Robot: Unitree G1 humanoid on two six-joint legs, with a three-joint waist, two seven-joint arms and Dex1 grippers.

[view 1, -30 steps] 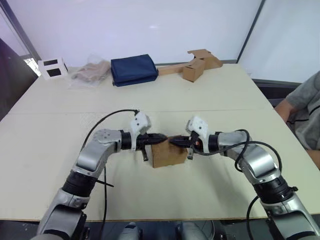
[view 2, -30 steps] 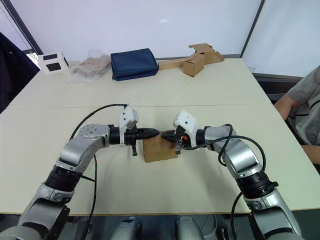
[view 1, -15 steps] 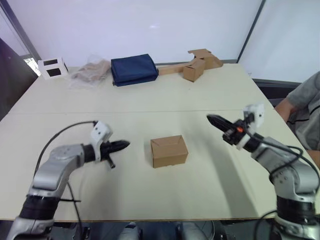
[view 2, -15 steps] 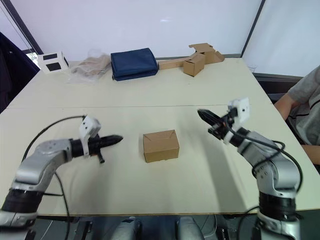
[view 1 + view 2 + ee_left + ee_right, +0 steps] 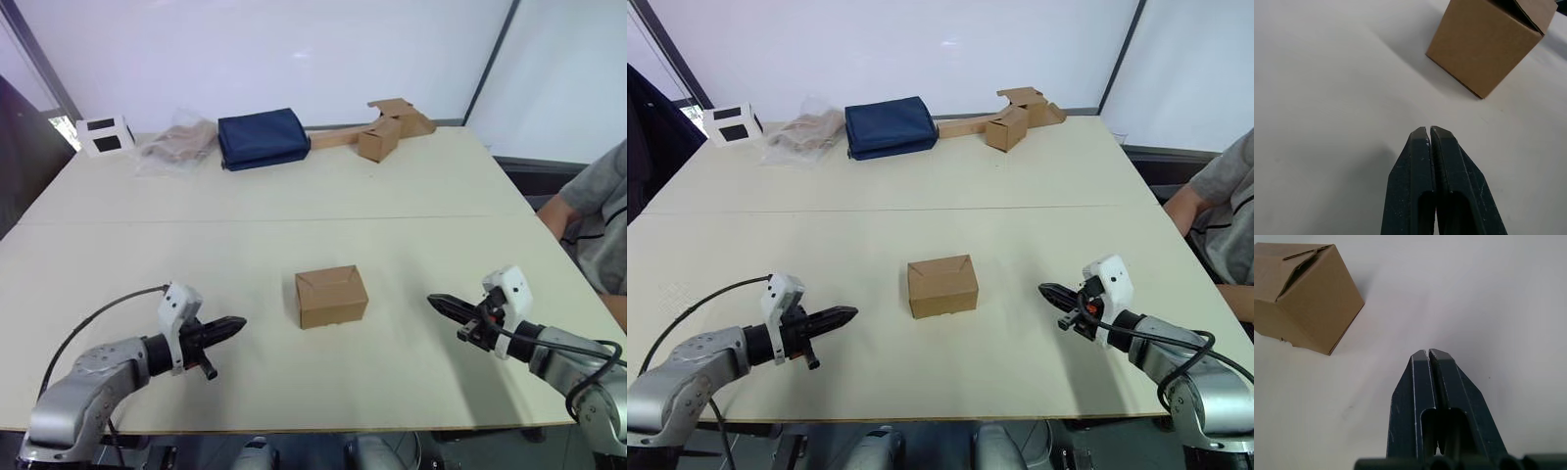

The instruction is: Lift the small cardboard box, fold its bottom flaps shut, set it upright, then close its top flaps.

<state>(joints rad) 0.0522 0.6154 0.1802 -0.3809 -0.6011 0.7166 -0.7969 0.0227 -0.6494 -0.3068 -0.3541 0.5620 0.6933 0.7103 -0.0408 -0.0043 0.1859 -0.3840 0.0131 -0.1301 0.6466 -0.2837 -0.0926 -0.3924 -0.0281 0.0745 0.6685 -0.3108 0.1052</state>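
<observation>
- Table: pale, wide, carries everything below.
- Person: at the table's right edge, grey sleeve and forearm in view.
- Blue bag: folded, dark navy, at the far side, left of centre.
- Plastic wrap: crumpled, clear, just left of the blue bag.
- Joined boxes: brown cardboard with long strips, far side, right of the bag; flaps up.
- White box: black squares on its face, far left corner.
- Box: small, plain brown, sits upright on the table near the middle, between the two grippers and well apart from both. Nothing touches it.
- Top flaps: folded down over the top; a tuck seam shows across the upper face. In the right wrist view the top has a slight gap along the tab, not fully flush.
- Bottom flaps: underneath, against the table, cannot be seen.
- Left gripper: low over the table, left of the box, tips pointing toward it. Fingers pressed together, holding nothing.
- Right gripper: low over the table, right of the box, tips pointing toward it. Fingers pressed together, holding nothing.
</observation>
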